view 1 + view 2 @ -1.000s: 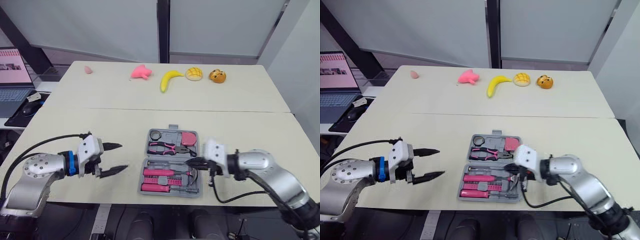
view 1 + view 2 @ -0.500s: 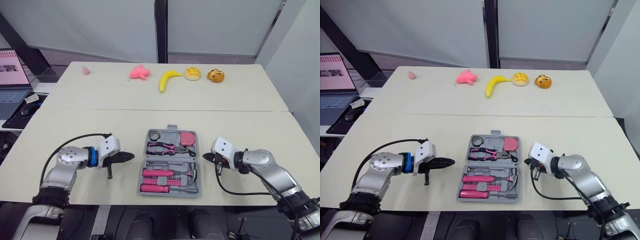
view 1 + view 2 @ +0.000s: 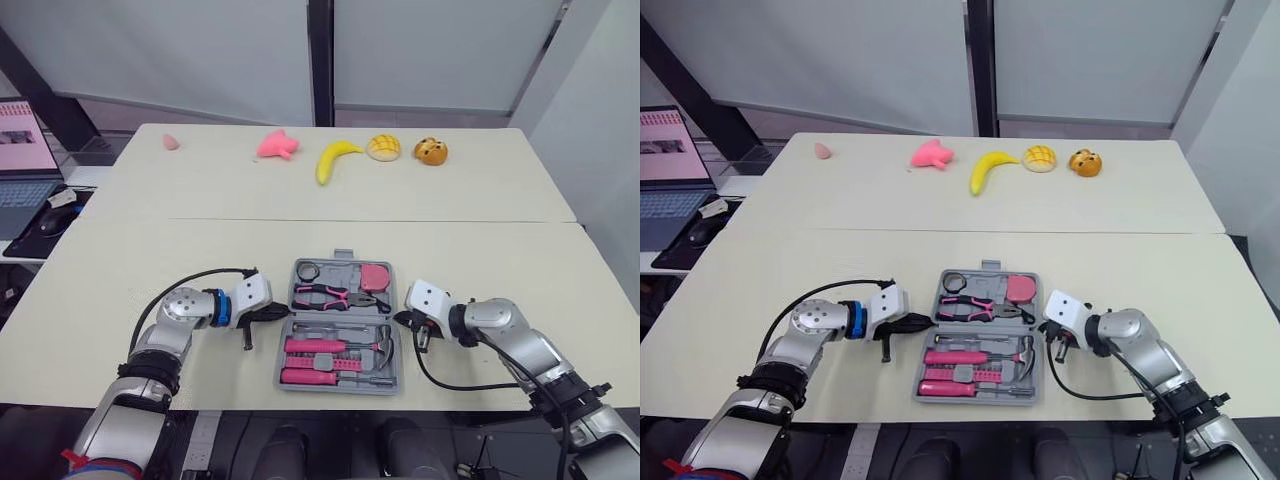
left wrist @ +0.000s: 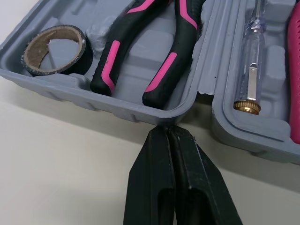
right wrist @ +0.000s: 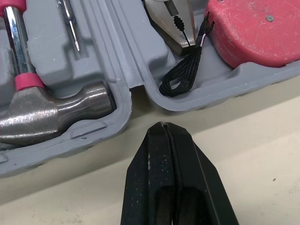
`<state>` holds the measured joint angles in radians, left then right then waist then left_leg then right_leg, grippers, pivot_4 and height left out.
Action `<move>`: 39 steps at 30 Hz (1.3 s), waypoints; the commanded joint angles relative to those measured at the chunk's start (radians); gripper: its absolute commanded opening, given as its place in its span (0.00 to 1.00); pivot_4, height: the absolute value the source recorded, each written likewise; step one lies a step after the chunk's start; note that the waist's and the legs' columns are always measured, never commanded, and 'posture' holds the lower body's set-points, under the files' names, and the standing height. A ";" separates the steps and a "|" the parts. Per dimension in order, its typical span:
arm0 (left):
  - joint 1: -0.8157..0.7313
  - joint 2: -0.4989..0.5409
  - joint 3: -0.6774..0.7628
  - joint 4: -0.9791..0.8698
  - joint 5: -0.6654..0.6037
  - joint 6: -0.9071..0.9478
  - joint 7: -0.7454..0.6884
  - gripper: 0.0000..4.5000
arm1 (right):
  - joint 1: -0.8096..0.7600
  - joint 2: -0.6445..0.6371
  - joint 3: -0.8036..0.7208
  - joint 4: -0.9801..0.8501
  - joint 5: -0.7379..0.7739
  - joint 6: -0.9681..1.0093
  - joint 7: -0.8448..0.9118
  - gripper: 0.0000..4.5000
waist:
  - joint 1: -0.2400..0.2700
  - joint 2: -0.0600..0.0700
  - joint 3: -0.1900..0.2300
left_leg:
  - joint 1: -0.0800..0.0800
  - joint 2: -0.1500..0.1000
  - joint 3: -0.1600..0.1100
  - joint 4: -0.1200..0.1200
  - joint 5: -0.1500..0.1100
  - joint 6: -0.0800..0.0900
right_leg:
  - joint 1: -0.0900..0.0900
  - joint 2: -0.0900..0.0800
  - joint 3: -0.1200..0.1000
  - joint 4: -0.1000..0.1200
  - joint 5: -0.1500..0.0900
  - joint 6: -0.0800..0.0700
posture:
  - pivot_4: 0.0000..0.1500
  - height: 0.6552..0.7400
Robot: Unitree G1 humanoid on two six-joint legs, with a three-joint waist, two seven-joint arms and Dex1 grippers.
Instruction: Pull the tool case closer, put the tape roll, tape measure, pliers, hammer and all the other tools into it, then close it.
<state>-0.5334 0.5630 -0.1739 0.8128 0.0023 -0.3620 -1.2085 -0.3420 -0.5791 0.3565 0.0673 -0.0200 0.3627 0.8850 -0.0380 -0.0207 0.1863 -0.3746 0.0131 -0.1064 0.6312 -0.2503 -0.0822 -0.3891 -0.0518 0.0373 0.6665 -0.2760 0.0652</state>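
The grey tool case (image 3: 345, 260) lies open near the table's front edge. Its far half holds the tape roll (image 3: 309, 270), the pink-and-black pliers (image 3: 340, 294) and the pink tape measure (image 3: 376, 276). In the near half lie the hammer (image 3: 368, 347), a pink-handled screwdriver, a clear-handled screwdriver and a pink strip of bits. My left gripper (image 3: 280, 312) is shut and empty, its tip (image 4: 167, 133) against the case's left side at the hinge gap. My right gripper (image 3: 400, 318) is shut and empty too, its tip (image 5: 161, 129) just off the right side by the hinge.
Along the table's far edge lie a small pink piece (image 3: 171, 142), a pink toy (image 3: 279, 145), a banana (image 3: 336, 160), a bun (image 3: 386, 148) and an orange toy (image 3: 432, 152). A laptop (image 3: 18, 135) and a mouse (image 3: 54, 221) sit on a desk at the left.
My left gripper has shut and moved right to the case's left side. My right gripper has drawn back from over the hammer to the case's right side.
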 commanded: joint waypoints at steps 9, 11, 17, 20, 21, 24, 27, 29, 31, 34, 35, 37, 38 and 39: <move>0.060 0.011 -0.027 -0.123 0.005 0.070 -0.041 0.01 | 0.017 0.035 0.013 -0.086 0.009 0.056 0.016 0.00 | 0.000 0.000 0.000 | 0.000 0.000 0.000 0.000 0.000 0.000 | 0.000 0.000 0.000 0.000 0.000 0.000 | 1.00 0.96; 0.079 0.013 -0.028 -0.167 0.000 0.096 -0.040 0.01 | 0.017 0.037 0.014 -0.091 0.010 0.061 0.017 0.00 | -0.002 0.000 0.000 | 0.000 0.000 0.000 0.000 0.000 0.000 | 0.000 0.000 0.000 0.000 0.000 0.000 | 1.00 0.96; 0.127 0.018 -0.033 -0.296 -0.022 0.173 -0.053 0.01 | 0.018 0.040 0.023 -0.109 0.013 0.076 0.028 0.00 | -0.003 0.000 0.000 | 0.000 0.000 0.000 0.000 0.000 0.000 | 0.000 0.000 0.000 0.000 0.000 0.000 | 1.00 0.96; 0.151 0.030 -0.030 -0.342 -0.026 0.198 -0.055 0.01 | 0.030 0.036 0.029 -0.135 0.017 0.094 0.037 0.00 | -0.003 0.000 0.000 | 0.000 0.000 0.000 0.000 0.000 0.000 | 0.000 0.000 0.000 0.000 0.000 0.000 | 1.00 0.96; 0.158 0.034 -0.028 -0.352 -0.025 0.202 -0.054 0.01 | 0.035 0.035 0.031 -0.141 0.017 0.097 0.038 0.00 | -0.003 0.000 0.000 | 0.000 0.000 0.000 0.000 0.000 0.000 | 0.000 0.000 0.000 0.000 0.000 0.000 | 1.00 0.96; 0.180 0.046 -0.023 -0.366 -0.020 0.209 -0.044 0.01 | 0.051 0.032 0.040 -0.158 0.017 0.108 0.039 0.00 | -0.003 0.000 0.000 | 0.000 0.000 0.000 0.000 0.000 0.000 | 0.000 0.000 0.000 0.000 0.000 0.000 | 1.00 0.96; 0.189 0.052 -0.018 -0.371 -0.017 0.209 -0.033 0.01 | 0.060 0.028 0.047 -0.172 0.018 0.121 0.044 0.00 | -0.004 0.000 0.000 | 0.000 0.000 0.000 0.000 0.000 0.000 | 0.000 0.000 0.000 0.000 0.000 0.000 | 1.00 0.96; 0.191 0.054 -0.018 -0.372 -0.016 0.209 -0.028 0.01 | 0.061 0.025 0.050 -0.177 0.018 0.128 0.045 0.00 | -0.004 0.000 0.000 | 0.001 0.000 0.000 0.000 0.000 0.000 | 0.000 0.000 0.000 0.000 0.000 0.000 | 1.00 0.96; 0.192 0.054 -0.019 -0.374 -0.015 0.210 -0.026 0.01 | 0.063 0.023 0.051 -0.180 0.019 0.135 0.046 0.00 | -0.004 0.000 0.000 | 0.001 0.000 0.000 0.000 0.000 0.000 | 0.000 0.000 0.000 0.000 0.000 0.000 | 1.00 0.96; 0.192 0.055 -0.021 -0.369 -0.013 0.206 -0.025 0.01 | 0.062 0.024 0.051 -0.181 0.017 0.141 0.045 0.00 | -0.004 0.000 0.000 | 0.001 0.000 0.000 0.000 0.000 0.000 | 0.000 0.000 0.000 0.000 0.000 0.000 | 1.00 0.96; 0.190 0.055 -0.021 -0.365 -0.010 0.203 -0.021 0.01 | 0.061 0.025 0.051 -0.180 0.016 0.142 0.045 0.00 | -0.004 0.000 0.000 | 0.001 0.000 0.000 0.000 0.000 0.000 | 0.000 0.000 0.000 0.000 0.000 0.000 | 1.00 0.96; 0.187 0.056 -0.021 -0.358 -0.006 0.199 -0.017 0.01 | 0.059 0.028 0.051 -0.177 0.012 0.142 0.039 0.00 | -0.004 0.000 0.000 | 0.001 0.000 0.000 0.000 0.000 0.000 | 0.000 0.000 0.000 0.000 0.000 0.000 | 1.00 0.96; 0.186 0.058 -0.021 -0.355 -0.003 0.196 -0.016 0.01 | 0.057 0.029 0.049 -0.175 0.009 0.142 0.035 0.00 | -0.004 0.000 0.000 | 0.001 0.000 0.000 0.000 0.000 0.000 | 0.000 0.000 0.000 0.000 0.000 0.000 | 1.00 0.96; 0.186 0.062 -0.020 -0.352 -0.001 0.192 -0.015 0.01 | 0.057 0.027 0.044 -0.171 0.008 0.146 0.030 0.00 | -0.004 0.000 0.000 | 0.001 0.000 0.000 0.000 0.000 0.000 | 0.000 0.000 0.000 0.000 0.000 0.000 | 1.00 0.96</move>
<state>-0.3545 0.6187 -0.1811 0.4679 -0.0052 -0.1606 -1.2282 -0.2883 -0.5667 0.3771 -0.0734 -0.0196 0.5092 0.9033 -0.0417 -0.0206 0.1861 -0.3737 0.0131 -0.1064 0.6309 -0.2504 -0.0822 -0.3886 -0.0518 0.0376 0.6670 -0.2761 0.0652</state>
